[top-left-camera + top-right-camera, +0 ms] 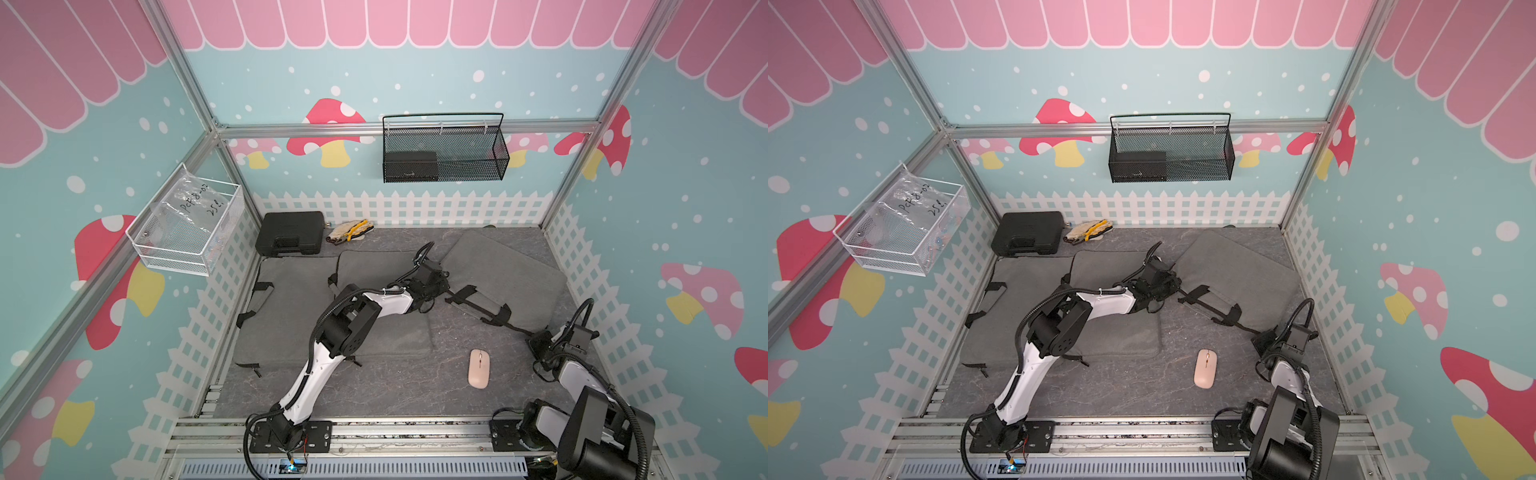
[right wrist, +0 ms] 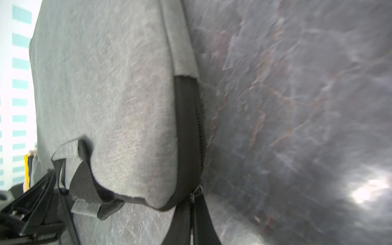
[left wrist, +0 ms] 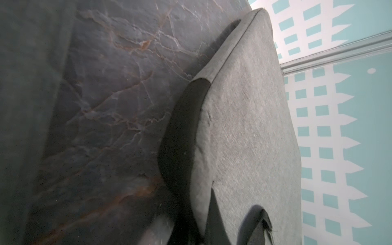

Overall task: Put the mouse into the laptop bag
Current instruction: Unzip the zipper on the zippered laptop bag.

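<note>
Two arms, right arm (image 1: 598, 432) nearest lens in both top views. One pink mouse (image 1: 478, 368) on tabletop (image 1: 395, 386) near right gripper (image 1: 536, 337), outside laptop bag (image 1: 507, 274). At bag edge, left gripper (image 1: 434, 287) closed; hold unclear. Left wrist: one bag edge. Right wrist: right gripper closed on one zipper pull (image 2: 196, 192).

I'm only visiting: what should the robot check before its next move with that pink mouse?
1. Pink oval computer mouse lying free on the dark marbled tabletop: ok.
2. Grey fabric laptop bag open: not ok, its black zipper looks closed.
3. Right gripper shut on the bag's zipper pull: ok.
4. Left gripper shut by the bag; holding anything: cannot tell.
5. A gripper free for the mouse: not ok.
</note>
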You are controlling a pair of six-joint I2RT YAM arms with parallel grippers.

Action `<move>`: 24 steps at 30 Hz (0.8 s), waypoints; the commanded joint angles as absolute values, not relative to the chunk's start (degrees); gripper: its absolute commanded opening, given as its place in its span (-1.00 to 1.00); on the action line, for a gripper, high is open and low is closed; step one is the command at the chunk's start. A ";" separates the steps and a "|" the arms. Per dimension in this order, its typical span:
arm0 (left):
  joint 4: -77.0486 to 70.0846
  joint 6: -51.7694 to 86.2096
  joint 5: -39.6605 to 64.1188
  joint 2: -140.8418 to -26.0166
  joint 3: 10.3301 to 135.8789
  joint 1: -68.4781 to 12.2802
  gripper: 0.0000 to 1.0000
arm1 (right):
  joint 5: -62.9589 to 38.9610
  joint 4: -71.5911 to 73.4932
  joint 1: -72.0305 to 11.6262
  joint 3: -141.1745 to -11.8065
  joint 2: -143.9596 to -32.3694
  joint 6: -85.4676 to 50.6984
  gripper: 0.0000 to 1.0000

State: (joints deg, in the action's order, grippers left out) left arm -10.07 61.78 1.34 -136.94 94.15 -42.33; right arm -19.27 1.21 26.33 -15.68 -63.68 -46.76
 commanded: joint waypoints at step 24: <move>2.71 55.71 0.87 -133.33 104.32 -36.88 -1.00 | -20.34 -0.85 8.95 -14.29 -54.28 -42.73 -1.00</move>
